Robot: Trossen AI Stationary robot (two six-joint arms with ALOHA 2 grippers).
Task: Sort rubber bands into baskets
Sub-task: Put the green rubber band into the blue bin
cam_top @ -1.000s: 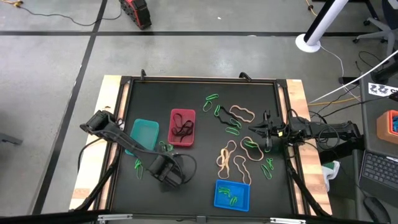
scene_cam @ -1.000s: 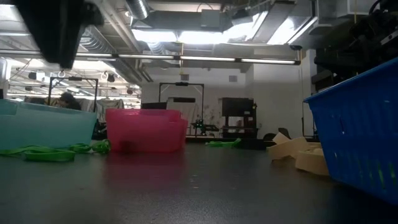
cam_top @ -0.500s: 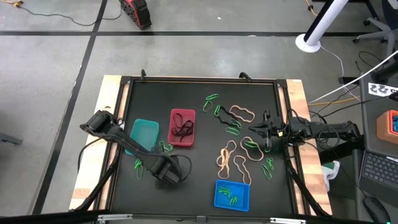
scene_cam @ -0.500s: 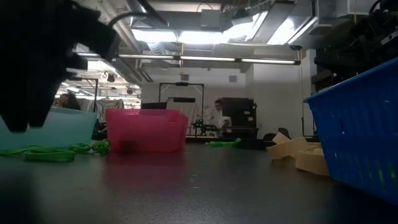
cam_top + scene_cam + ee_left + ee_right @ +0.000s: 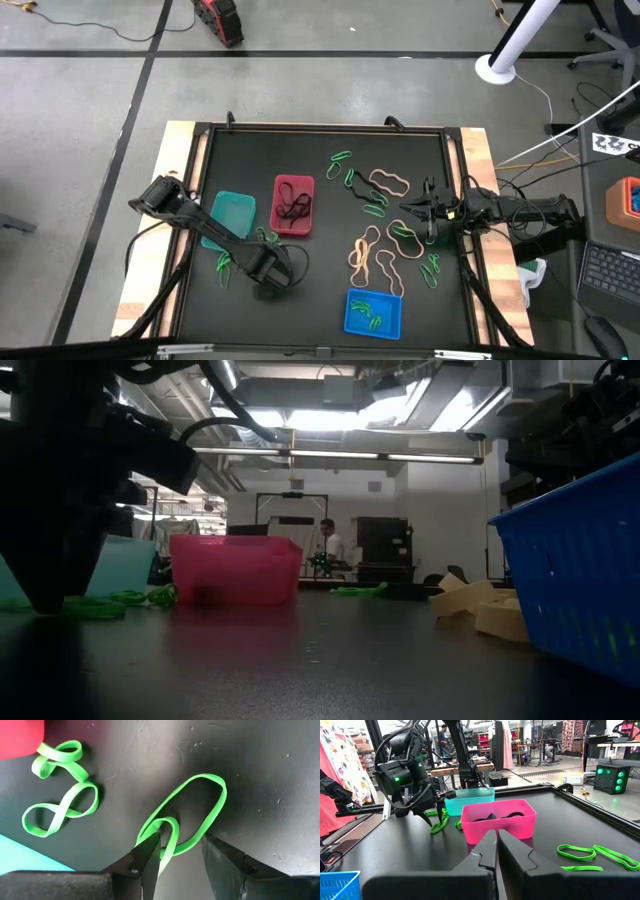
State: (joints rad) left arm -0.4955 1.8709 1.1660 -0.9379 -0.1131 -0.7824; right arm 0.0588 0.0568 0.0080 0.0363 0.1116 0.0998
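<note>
My left gripper [image 5: 180, 842] points down, low over the table's near left part, open. Its two fingers stand on either side of the folded end of a green rubber band [image 5: 200, 805] that lies flat. Two more green bands [image 5: 60, 795] lie beside it, between the teal basket [image 5: 230, 215] and the red basket [image 5: 293, 205], which holds black bands. The blue basket [image 5: 373, 313] at the near edge holds green bands. My right gripper [image 5: 428, 212] waits shut and level at the table's right side. My left gripper comes at the green band from above, with the band's folded end [image 5: 167, 827] between its open fingers. One fingertip [image 5: 150, 845] overlaps the band in the wrist view; whether it touches the band I cannot tell.
Green and tan bands [image 5: 375, 195] lie scattered over the table's right half, in front of my right gripper. Another green band [image 5: 223, 268] lies left of my left gripper. A raised frame [image 5: 320, 128] runs round the black tabletop.
My left gripper has come down toward the table over the green band, still pointing down and still open. The bands and baskets have stayed where they were.
</note>
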